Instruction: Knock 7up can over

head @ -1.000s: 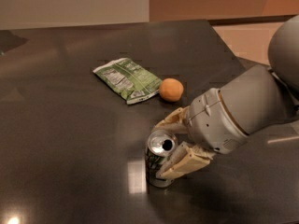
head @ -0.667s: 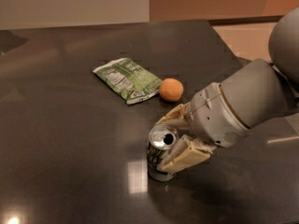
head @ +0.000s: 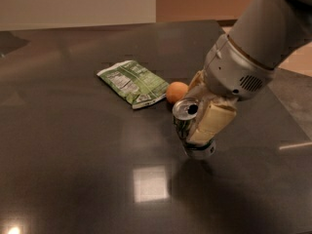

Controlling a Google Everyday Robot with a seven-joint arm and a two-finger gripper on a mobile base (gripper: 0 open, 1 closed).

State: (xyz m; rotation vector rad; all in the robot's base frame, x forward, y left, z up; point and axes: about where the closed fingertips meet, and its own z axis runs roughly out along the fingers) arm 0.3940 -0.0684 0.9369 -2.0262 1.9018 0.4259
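The 7up can [head: 185,112], silver-topped with an open pull-tab hole and a green-and-white side, is tilted and off the dark table [head: 73,160], right of centre. My gripper [head: 199,130] is shut on it: one cream finger [head: 212,121] presses the can's right side, and the other shows behind it near the orange. The grey arm comes in from the upper right and hides the can's far side. The can's bottom rim hangs just above its reflection.
A flat green snack bag [head: 132,82] lies left of the gripper. A small orange [head: 175,91] sits between the bag and the gripper, close behind the can. The table's right edge runs near the arm.
The can stood upright on the table with the fingers around it. Now it has risen with the gripper, moved right and toward the orange, and tilted.
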